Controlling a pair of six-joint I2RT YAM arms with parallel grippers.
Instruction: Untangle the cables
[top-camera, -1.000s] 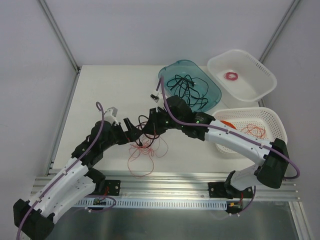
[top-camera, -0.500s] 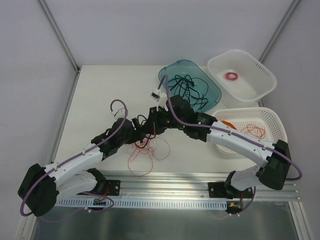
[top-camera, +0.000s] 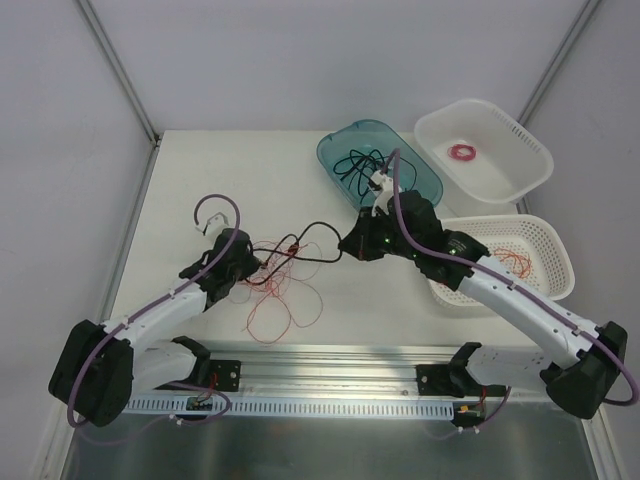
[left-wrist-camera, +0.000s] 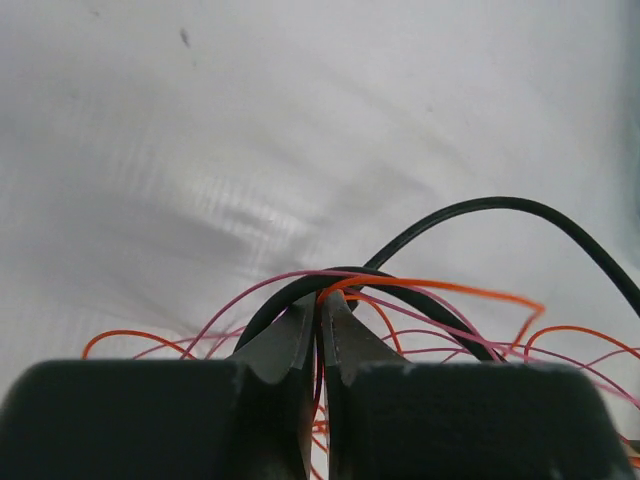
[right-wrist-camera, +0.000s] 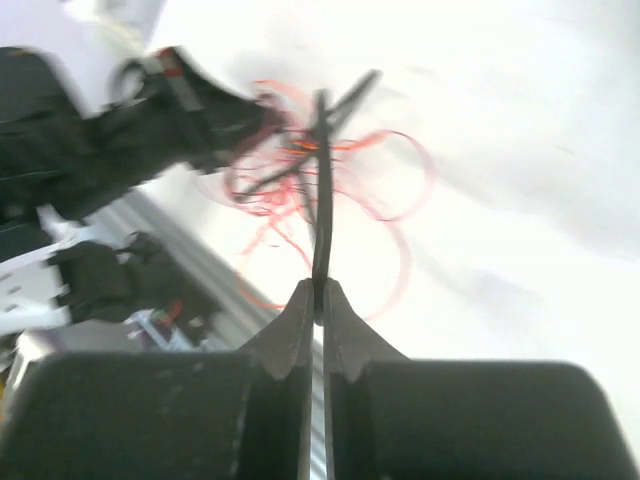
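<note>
The left gripper (left-wrist-camera: 322, 300) pinches the wires (top-camera: 281, 301) on the table (top-camera: 210, 170) and the right gripper (right-wrist-camera: 320, 291) clamps the cord (top-camera: 313, 229) strung between them, so pulling wider may cinch the snag or tear thin wires free.

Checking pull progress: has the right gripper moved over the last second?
Yes. The right gripper has shifted rightward, toward the near white basket, drawing the black cord from the red wires.

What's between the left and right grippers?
A black cord runs from the left gripper to the right gripper; red wires tangle at its left end. Seen in top external.
</note>
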